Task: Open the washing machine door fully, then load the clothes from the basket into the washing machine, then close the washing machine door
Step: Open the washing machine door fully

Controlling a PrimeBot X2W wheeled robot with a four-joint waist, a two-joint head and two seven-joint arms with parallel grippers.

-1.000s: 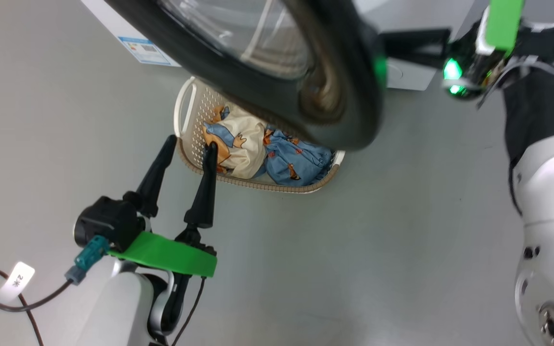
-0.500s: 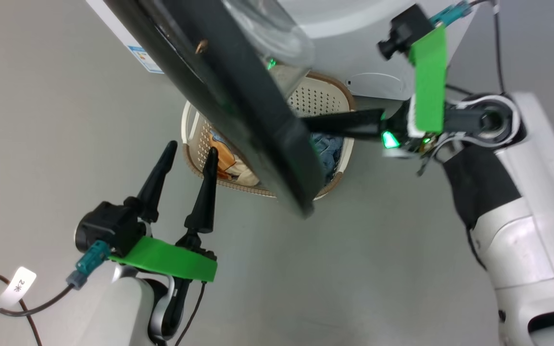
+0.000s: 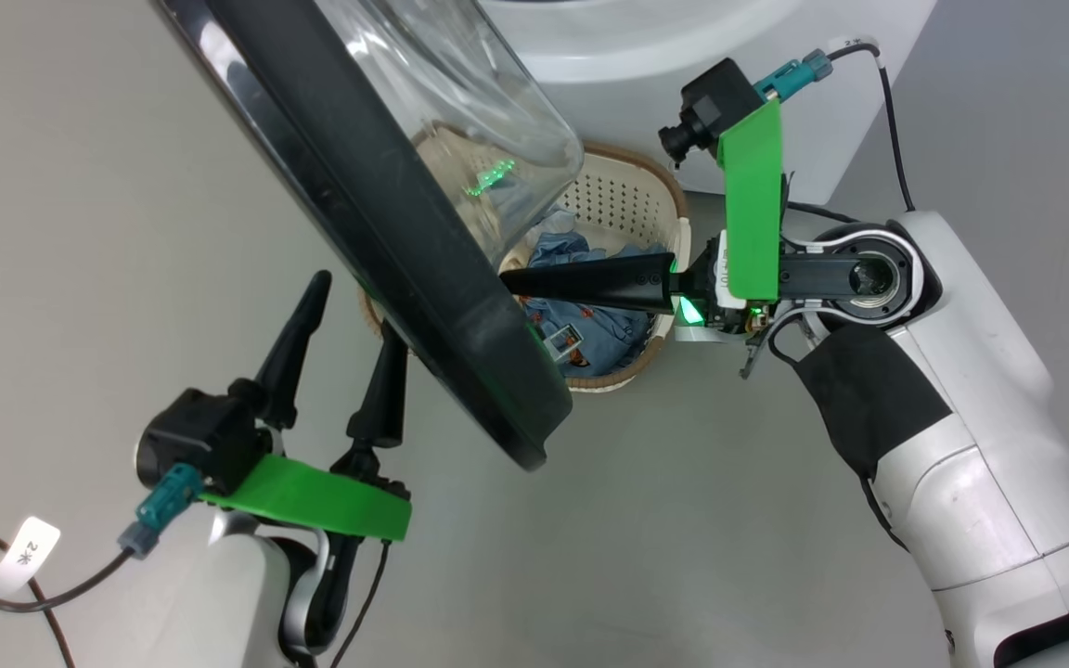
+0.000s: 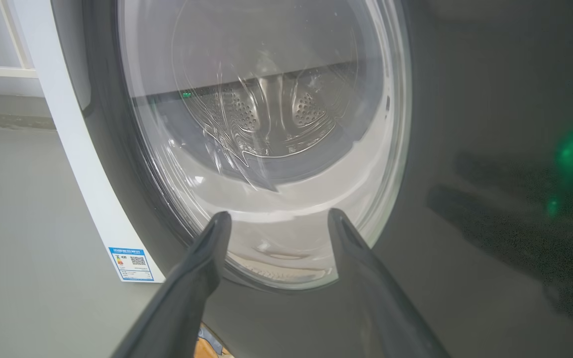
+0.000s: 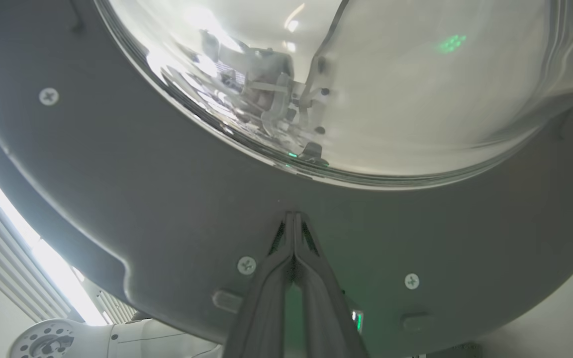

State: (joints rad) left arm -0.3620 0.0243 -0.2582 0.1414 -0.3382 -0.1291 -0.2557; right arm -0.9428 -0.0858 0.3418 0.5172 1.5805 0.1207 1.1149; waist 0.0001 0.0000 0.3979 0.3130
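The washing machine door (image 3: pixel 377 232), with its black rim and clear glass bowl (image 3: pixel 460 111), stands partly open, swung out over the basket (image 3: pixel 623 190). My right gripper (image 3: pixel 521 280) is shut with nothing in it. Its tips press the door's grey inner face (image 5: pixel 177 209) just below the bowl, and the right gripper (image 5: pixel 294 219) meets it near two screws. My left gripper (image 3: pixel 354 311) is open at the door's outer side, apart from it. In its wrist view the left gripper (image 4: pixel 277 216) frames the door's window (image 4: pixel 266 124). Blue clothes (image 3: pixel 590 327) lie in the basket, partly hidden by the door.
The white washing machine (image 3: pixel 683 46) fills the top of the head view; its blue label sticker (image 4: pixel 131 263) sits low on the front. Grey floor (image 3: pixel 683 538) lies open in front. My right forearm (image 3: pixel 943 436) reaches in from the lower right.
The door has swung further out and leftward across the basket. My right gripper has moved left with it, tips on its inner face. The left gripper has hardly moved.
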